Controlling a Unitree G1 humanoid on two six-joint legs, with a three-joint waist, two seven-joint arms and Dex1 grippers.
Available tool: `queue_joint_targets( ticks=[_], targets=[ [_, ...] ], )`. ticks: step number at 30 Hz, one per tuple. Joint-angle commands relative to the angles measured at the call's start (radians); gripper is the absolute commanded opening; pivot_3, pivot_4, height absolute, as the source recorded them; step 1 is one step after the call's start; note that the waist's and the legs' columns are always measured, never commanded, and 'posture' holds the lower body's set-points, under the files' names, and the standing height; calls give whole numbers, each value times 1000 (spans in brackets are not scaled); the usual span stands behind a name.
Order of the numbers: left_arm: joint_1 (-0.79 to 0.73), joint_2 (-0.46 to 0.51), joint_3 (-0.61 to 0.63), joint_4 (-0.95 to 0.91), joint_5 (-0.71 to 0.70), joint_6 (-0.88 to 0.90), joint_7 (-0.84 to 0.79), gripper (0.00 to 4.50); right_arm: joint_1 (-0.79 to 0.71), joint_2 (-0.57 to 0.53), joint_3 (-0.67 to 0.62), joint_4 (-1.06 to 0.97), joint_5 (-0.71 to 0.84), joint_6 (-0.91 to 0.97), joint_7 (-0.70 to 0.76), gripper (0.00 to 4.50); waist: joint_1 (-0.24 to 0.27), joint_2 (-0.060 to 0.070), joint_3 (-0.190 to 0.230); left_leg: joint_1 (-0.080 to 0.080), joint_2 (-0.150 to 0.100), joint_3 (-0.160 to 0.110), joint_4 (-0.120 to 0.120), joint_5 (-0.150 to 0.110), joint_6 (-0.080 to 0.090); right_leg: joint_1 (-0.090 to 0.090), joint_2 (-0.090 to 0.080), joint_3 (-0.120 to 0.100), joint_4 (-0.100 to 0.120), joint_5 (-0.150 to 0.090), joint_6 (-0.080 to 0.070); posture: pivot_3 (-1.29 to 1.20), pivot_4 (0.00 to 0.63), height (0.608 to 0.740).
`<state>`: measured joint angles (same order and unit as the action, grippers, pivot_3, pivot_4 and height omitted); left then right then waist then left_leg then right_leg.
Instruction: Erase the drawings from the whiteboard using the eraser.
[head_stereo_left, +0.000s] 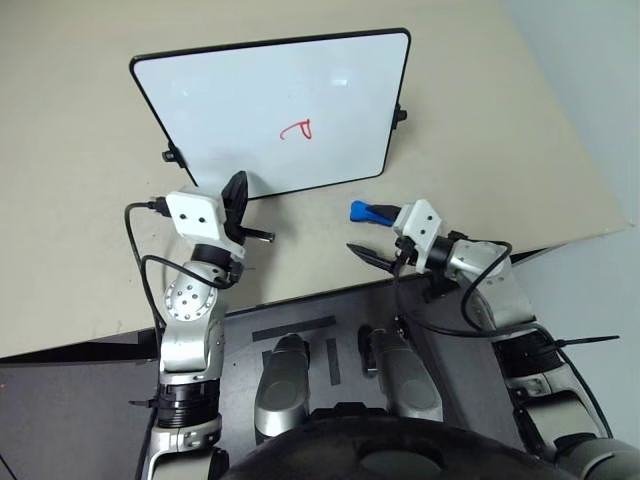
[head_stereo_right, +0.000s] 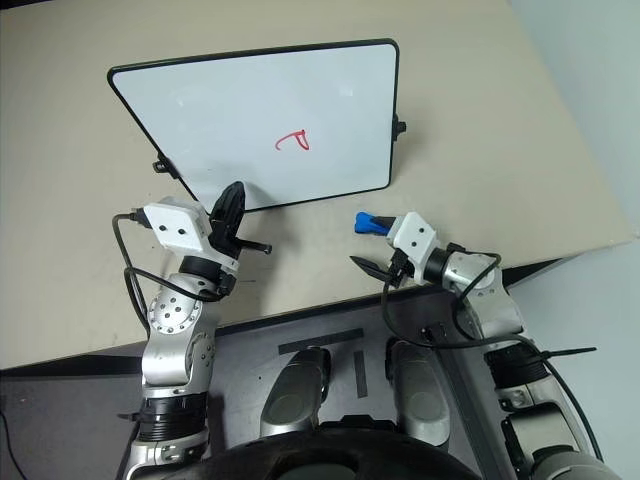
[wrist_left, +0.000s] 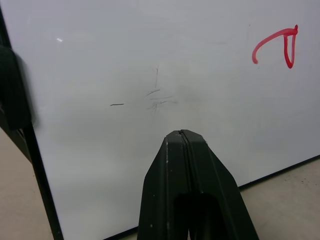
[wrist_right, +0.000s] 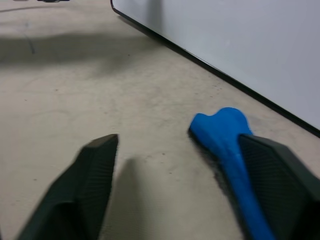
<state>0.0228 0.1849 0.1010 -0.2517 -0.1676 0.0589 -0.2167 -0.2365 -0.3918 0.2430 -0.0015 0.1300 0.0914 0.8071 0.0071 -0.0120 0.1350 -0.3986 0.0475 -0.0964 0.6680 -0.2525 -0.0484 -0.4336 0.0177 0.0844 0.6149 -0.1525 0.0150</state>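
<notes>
On our left, our left gripper (head_stereo_left: 240, 205) hangs just in front of the lower left part of the whiteboard (head_stereo_left: 230, 110), and in the left wrist view its two black fingers are pressed together with nothing between them. The whiteboard stands tilted on the table (head_stereo_left: 80, 250), leaning away from us, with its lower edge resting on the tabletop. Near the middle of the board, a little to the right, the red drawing (head_stereo_left: 298, 130) is still whole: a small slanted loop, with no smear through it. The left wrist view also shows a few faint grey scratch marks on the white surface to the left of it.

Further right, the blue eraser (head_stereo_left: 364, 211) lies on the table just in front of the board's lower right corner. Our right gripper (head_stereo_left: 368, 232) is low over it with the jaws wide apart; one finger lies alongside the eraser and the other stands well clear, so we judge that nothing is gripped yet.

By our reckoning the task is at its start: the eraser has yet to be picked up, and all the wiping is left.

The table is a plain beige top, matt and faintly scuffed. Past its right edge we see a pale floor or wall, and a dark surface lies along its near edge.
</notes>
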Motion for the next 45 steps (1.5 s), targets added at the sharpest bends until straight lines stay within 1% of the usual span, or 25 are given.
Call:
queue_joint_targets(
  ticks=[1,8,15,21,25,29,34,39,42,45],
  targets=[
    [-3,-5,1,-13,2,-30,1,0,-9,-14,-17,37,-20,-12,-11,2514,1,0,0,0,0,0,0,0,0,0,0,0,0,0,0,0,150,740],
    [-2,-6,5,-8,1,-38,0,0,-26,-8,-22,66,-41,-44,-36,55,1,0,0,0,0,0,0,0,0,0,0,0,0,0,0,0,150,740],
    [-9,-3,6,-2,0,-36,-1,0,-51,-3,-17,8,-30,-76,-10,18,1,0,0,0,0,0,0,0,0,0,0,0,0,0,0,0,150,740],
    [-22,-5,1,5,2,-34,0,0,-162,2,25,-33,-34,-110,60,18,-2,0,0,0,0,0,0,0,0,-1,0,0,0,0,0,0,150,740],
    [-28,-10,-5,13,6,-36,2,0,-296,30,57,22,-56,-179,92,18,-4,0,0,0,0,0,0,0,0,-1,0,0,0,0,-1,0,150,740],
    [-34,-16,-7,16,8,-39,8,0,-392,53,107,148,-128,-336,101,18,-3,0,0,0,1,-1,-1,0,0,-3,0,0,0,1,-1,0,150,740],
    [-31,-22,-4,19,10,-49,14,0,-500,97,128,408,-246,-573,5,18,1,0,0,-1,0,-1,-1,0,0,-4,-1,0,0,1,-1,0,150,740],
    [-36,-24,0,23,12,-58,19,0,-627,126,123,679,-361,-759,-147,18,1,0,0,-3,1,-1,-2,0,1,-7,-1,0,1,3,-3,0,150,740],
    [-40,-25,0,28,14,-63,21,0,-678,123,125,781,-430,-843,-243,18,1,1,0,-2,2,-2,-2,0,1,-7,-1,-1,1,4,-3,0,150,740],
    [-40,-25,0,29,14,-66,23,0,-709,121,125,837,-481,-900,-322,18,1,1,0,-3,1,-2,-2,0,1,-7,-1,-1,2,5,-4,0,150,740]
  ],
)
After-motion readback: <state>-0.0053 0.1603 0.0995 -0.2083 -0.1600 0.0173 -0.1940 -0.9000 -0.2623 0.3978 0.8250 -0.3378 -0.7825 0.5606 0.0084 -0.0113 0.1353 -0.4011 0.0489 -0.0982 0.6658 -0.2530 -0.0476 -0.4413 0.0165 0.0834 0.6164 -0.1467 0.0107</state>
